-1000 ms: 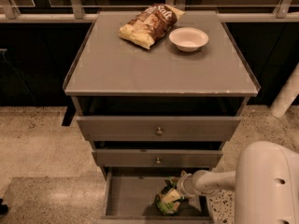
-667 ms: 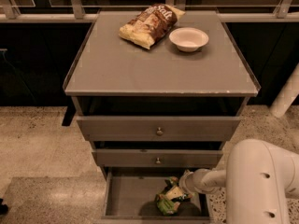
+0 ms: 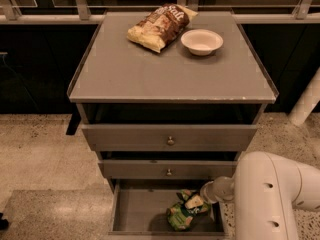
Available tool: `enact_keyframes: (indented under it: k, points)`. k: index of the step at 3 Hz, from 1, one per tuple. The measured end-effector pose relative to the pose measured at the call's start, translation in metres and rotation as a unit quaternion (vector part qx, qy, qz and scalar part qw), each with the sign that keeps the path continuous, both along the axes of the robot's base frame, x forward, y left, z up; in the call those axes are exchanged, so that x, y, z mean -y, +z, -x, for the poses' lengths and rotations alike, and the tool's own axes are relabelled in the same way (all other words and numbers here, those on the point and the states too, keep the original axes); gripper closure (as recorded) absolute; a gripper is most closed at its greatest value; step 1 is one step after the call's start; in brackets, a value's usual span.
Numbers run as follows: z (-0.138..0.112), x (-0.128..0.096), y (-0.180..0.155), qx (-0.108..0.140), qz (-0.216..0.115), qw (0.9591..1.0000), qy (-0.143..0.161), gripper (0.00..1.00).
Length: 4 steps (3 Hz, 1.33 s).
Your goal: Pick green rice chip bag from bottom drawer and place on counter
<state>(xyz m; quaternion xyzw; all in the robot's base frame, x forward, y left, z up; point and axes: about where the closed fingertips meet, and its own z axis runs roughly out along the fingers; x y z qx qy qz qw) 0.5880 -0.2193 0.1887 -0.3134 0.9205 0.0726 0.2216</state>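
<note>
Grey tabletop (image 3: 150, 74) carries brown chip bag (image 3: 159, 26) reading "Salt" and white bowl (image 3: 201, 41). Open bottom drawer (image 3: 135, 214) holds green rice chip bag (image 3: 181, 216); tool (image 3: 194, 202) at its top, grip state cannot be told.

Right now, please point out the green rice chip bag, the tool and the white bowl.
green rice chip bag (image 3: 180, 217): camera view, its lower bright-green face.
tool (image 3: 193, 202): camera view, its tip, at the bag inside the bottom drawer (image 3: 140, 209).
white bowl (image 3: 201, 40): camera view, its inside.
</note>
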Motion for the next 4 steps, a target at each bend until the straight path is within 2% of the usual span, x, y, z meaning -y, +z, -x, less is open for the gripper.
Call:
enact_keyframes:
  k: [1,2,3,4]
  points:
    - [0.002,0.017,0.005,-0.011,-0.031,0.9994,-0.012,0.0]
    - [0.017,0.02,0.017,-0.03,-0.097,0.9947,-0.017,0.0]
    - [0.042,0.002,0.022,-0.076,-0.151,0.9856,0.001,0.0]
    - [0.045,-0.001,0.02,-0.07,-0.155,0.9854,0.005,0.0]
